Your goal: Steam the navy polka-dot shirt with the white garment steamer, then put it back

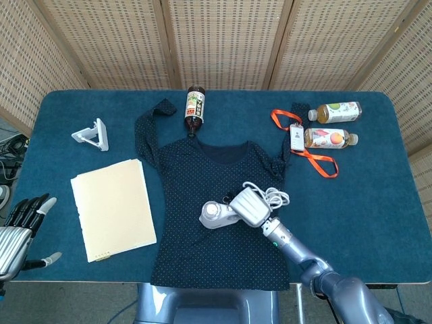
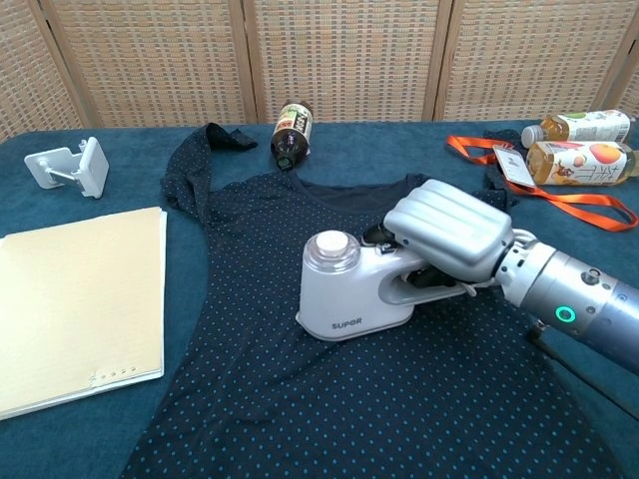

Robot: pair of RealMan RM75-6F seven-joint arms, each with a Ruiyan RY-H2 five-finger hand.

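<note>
Gripping the handle of the white garment steamer (image 2: 344,294), your right hand (image 2: 446,238) keeps it upright, base on the middle of the navy polka-dot shirt (image 2: 300,389), which lies flat on the blue table (image 1: 378,196). Your left hand (image 1: 19,226) hangs off the near left table edge, fingers spread, holding nothing. Farther back: cream folder (image 1: 113,208) left of the shirt, white stand (image 1: 93,133), dark bottle (image 1: 195,106) at the collar, orange lanyard (image 1: 307,145), two juice bottles (image 1: 334,125).
</note>
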